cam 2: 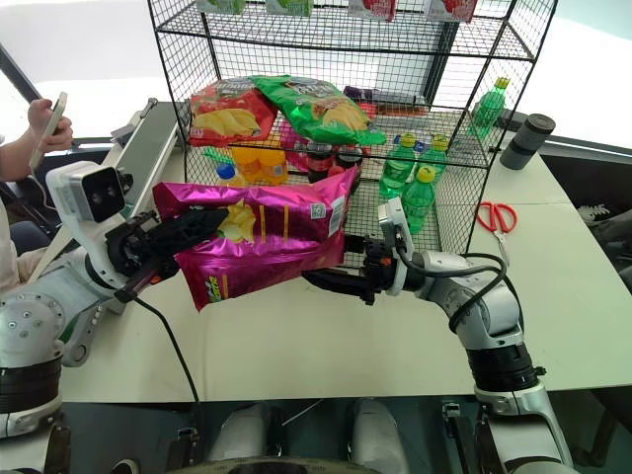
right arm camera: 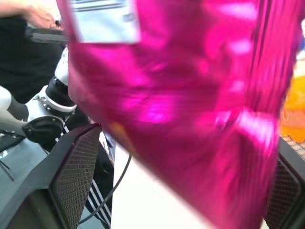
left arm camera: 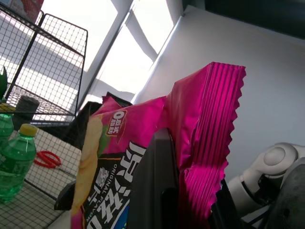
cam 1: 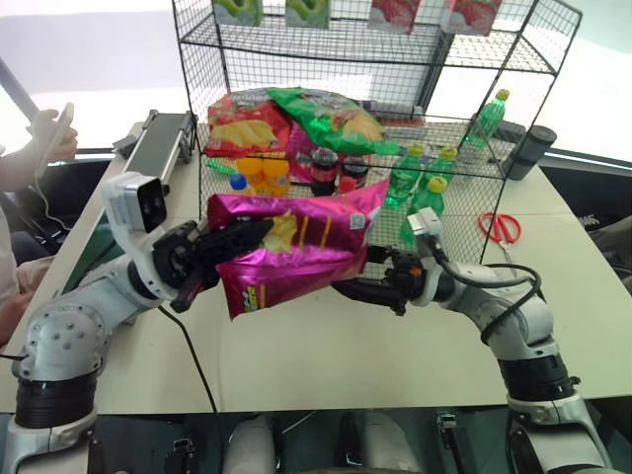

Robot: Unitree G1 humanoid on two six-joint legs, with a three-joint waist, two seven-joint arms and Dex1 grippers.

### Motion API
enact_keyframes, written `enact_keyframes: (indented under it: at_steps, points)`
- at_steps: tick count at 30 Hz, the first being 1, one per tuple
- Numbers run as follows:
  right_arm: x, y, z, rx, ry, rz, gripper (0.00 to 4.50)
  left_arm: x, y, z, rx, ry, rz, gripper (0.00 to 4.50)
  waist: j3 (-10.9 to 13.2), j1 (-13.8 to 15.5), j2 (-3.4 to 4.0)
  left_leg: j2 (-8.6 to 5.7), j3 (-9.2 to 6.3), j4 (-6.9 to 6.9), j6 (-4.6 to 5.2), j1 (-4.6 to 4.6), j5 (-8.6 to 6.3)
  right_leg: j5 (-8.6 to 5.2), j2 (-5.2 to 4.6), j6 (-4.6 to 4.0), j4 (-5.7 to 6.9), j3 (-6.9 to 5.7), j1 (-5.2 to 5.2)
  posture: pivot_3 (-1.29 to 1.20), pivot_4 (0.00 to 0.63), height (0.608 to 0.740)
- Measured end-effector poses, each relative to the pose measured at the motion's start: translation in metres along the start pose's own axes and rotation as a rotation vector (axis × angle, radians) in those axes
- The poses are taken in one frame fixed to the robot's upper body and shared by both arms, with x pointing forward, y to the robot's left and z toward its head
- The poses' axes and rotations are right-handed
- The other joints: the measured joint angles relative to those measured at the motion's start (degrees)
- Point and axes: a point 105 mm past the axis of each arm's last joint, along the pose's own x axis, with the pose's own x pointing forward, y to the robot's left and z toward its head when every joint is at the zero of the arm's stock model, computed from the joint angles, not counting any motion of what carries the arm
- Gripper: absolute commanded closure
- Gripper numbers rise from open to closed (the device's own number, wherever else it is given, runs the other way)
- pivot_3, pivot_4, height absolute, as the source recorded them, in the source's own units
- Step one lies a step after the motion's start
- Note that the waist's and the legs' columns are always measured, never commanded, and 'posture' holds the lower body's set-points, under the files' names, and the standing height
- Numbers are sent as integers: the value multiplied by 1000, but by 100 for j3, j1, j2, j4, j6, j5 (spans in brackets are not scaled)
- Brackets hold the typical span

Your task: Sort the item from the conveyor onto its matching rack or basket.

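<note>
Left arm [cam 1: 74,331]: silver-grey rounded metal shells, small screw holes dotted on shoulder cap, black ribbed ring below it. White box camera [cam 1: 136,202] with dark lens window mounted on wrist. Black cable hanging from left wrist. Left gripper [cam 1: 242,240]: two black fingers, black round housing behind. Right arm [cam 1: 513,326]: same silver-grey shells, black ribbed joint ring, black cables looped along forearm. Small white camera block [cam 1: 425,225] on right wrist. Right gripper [cam 2: 331,281]: black fingers, flat pads [right arm camera: 76,171] with fine mesh texture.
</note>
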Motion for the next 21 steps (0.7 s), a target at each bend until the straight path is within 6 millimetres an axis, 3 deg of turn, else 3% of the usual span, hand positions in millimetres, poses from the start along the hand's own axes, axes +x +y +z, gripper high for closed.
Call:
enact_keyframes:
  at_steps: [8,14,17,21]
  points:
    - [-1,33,2,126,50,188,0,0,2,-3,-5,-17,8,4457,1,-6,1,1,-4,0,25,3,-14,0,0,-1,3,-1,1,0,150,726]
    - [1,37,-8,165,90,205,0,1,5,-4,21,-2,24,4457,0,-5,1,0,-3,0,24,2,-14,0,1,-1,2,-1,0,0,150,726]
    - [-1,36,-9,169,104,198,1278,-1,9,-4,23,-6,38,4500,0,-4,1,0,-4,0,25,2,-14,0,0,-1,2,-1,0,0,150,726]
    - [-2,34,-12,164,127,179,3379,-2,11,-5,30,-2,52,4500,1,-3,1,1,-4,0,25,1,-14,0,0,-1,1,-1,0,0,150,726]
